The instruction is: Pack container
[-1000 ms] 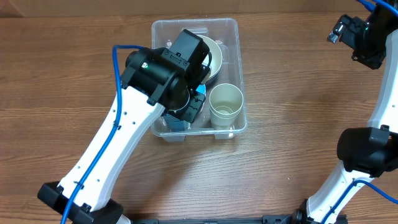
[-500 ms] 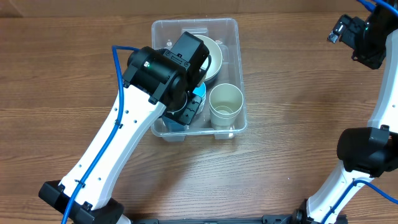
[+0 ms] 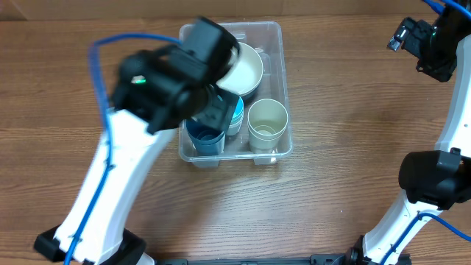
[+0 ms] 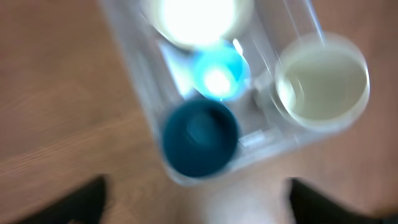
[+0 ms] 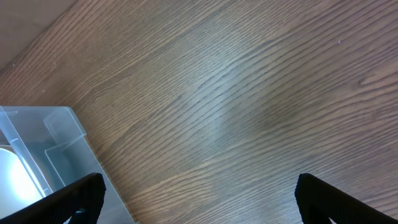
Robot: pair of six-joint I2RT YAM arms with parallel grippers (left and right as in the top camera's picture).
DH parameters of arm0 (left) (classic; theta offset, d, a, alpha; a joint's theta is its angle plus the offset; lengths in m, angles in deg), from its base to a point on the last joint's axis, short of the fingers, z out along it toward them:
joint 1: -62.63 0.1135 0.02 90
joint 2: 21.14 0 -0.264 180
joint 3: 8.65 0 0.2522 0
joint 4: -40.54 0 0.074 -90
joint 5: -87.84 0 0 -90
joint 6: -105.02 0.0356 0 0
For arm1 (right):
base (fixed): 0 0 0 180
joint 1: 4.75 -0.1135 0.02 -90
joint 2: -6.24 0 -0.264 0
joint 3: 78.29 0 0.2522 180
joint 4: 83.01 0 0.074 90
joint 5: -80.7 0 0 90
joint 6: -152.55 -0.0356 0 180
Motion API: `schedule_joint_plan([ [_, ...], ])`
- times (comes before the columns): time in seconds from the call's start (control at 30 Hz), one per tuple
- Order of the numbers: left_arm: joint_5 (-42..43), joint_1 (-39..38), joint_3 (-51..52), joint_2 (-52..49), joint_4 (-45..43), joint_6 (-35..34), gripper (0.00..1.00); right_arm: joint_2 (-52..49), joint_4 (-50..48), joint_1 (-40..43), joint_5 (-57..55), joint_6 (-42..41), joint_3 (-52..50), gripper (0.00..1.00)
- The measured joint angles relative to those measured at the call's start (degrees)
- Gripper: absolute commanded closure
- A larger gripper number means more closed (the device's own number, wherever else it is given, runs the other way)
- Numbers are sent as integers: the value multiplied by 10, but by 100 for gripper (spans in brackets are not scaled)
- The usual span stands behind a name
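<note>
Brown wood-grain table (image 3: 353, 110), bare to the right of the container (image 3: 280, 66) and on its near side. The container sits midway across, near the table's far edge. It is a clear rectangular bin with rounded corners. A white bowl (image 3: 249, 68) lies at its far end, and a dark blue cup (image 3: 203, 140), a light blue cup (image 3: 236, 110) and a cream cup (image 3: 266, 121) stand at its near end. The left gripper (image 4: 199, 208) hangs over it, released, with its fingers wide and nothing between them. The right gripper (image 5: 199, 205), at the far right, is likewise spread over bare wood.
</note>
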Motion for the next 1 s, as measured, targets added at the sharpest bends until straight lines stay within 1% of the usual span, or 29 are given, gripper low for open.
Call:
schedule_joint_plan([
  [0.1, -55, 58, -74, 4, 2, -24, 0, 0, 0, 0, 0, 0, 0, 0],
  [0.3, -103, 134, -113, 14, 3, -35, 0, 0, 0, 0, 0, 0, 0, 0],
  [0.53, -133, 141, -116, 21, 7, -5, 0, 0, 0, 0, 0, 0, 0, 0],
  [0.6, -152, 142, -116, 22, 7, 2, 0, 0, 0, 0, 0, 0, 0, 0],
  [0.67, -163, 150, -116, 24, 7, 2, 0, 0, 0, 0, 0, 0, 0, 0],
  [0.7, -167, 167, -116, 30, 7, 0, 0, 0, 0, 0, 0, 0, 0, 0],
  [0.77, -160, 199, -116, 46, 7, 0, 0, 0, 0, 0, 0, 0, 0, 0],
  [0.87, -126, 282, -99, 96, -2, 11, 0, 0, 0, 0, 0, 0, 0, 0],
  [0.93, -79, 331, -40, 158, -65, 38, 0, 0, 1, 0, 0, 0, 0, 0],
  [1.0, -33, 350, 52, 230, -166, 70, 0, 0, 0, 0, 0, 0, 0, 0],
])
